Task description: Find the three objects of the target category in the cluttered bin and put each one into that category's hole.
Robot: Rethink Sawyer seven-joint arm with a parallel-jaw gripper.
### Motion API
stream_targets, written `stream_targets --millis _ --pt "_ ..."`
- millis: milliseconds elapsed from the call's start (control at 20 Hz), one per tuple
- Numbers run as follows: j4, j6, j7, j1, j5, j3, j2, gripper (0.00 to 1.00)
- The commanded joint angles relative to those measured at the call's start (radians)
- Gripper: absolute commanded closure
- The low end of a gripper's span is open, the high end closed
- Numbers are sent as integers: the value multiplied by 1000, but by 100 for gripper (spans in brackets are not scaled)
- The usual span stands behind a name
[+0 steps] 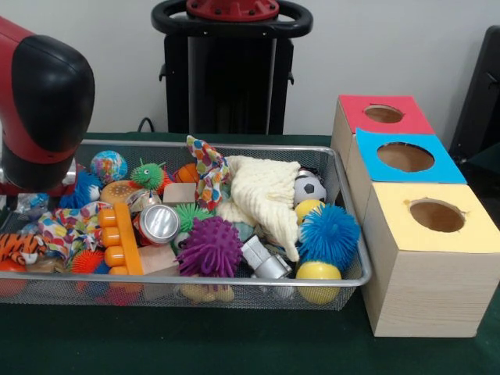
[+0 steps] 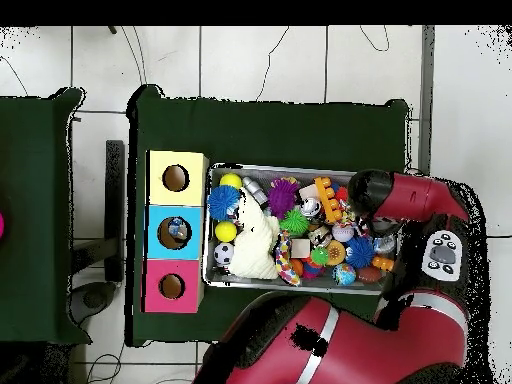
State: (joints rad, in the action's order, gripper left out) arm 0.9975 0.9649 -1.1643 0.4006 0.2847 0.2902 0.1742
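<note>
**Spotter:** At the bin's nine o'clock end in the front view, your arm (image 1: pixel 43 98) hangs over the clutter. Only its red and black bulk shows; the gripper is hidden, so I cannot tell how the jaws stand or whether they hold anything.

**Operator:** Where are the targets?

**Spotter:** The category isn't given, so you judge. In the wire bin (image 1: pixel 355 258), balls look the likeliest set: a soccer ball (image 1: pixel 309 188) at two o'clock, a yellow ball (image 1: pixel 318 280) at five o'clock touching the front wall, and a globe-patterned ball (image 1: pixel 108 166) at ten o'clock near your arm. The purple spiky ball (image 1: pixel 209 246) and blue spiky ball (image 1: pixel 329 233) sit at six and four o'clock. A cream cloth (image 1: pixel 266 195) drapes to the right of the middle and may cover more.

**Operator:** And the holes?

**Spotter:** Three boxes stand just beside the bin at three o'clock: red box (image 1: pixel 383 114), blue box (image 1: pixel 405 157), yellow box (image 1: pixel 437 216). From overhead, something already lies in the blue hole (image 2: pixel 175 232).

**Operator:** So which step?

**Spotter:** Searching, I judge. Next, pick a target clear of its neighbours and descend straight onto it.
</note>
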Motion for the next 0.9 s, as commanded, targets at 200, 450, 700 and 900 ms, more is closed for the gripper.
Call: stream_targets --millis 200,450,700,900 --pt "-36 181 -45 -2 0 -55 -56 0" --pt "-3 218 -62 -44 30 -13 -35 0" --pt "-8 304 -70 -74 52 39 -42 0" --pt "-16 365 -68 -97 70 86 -47 0"
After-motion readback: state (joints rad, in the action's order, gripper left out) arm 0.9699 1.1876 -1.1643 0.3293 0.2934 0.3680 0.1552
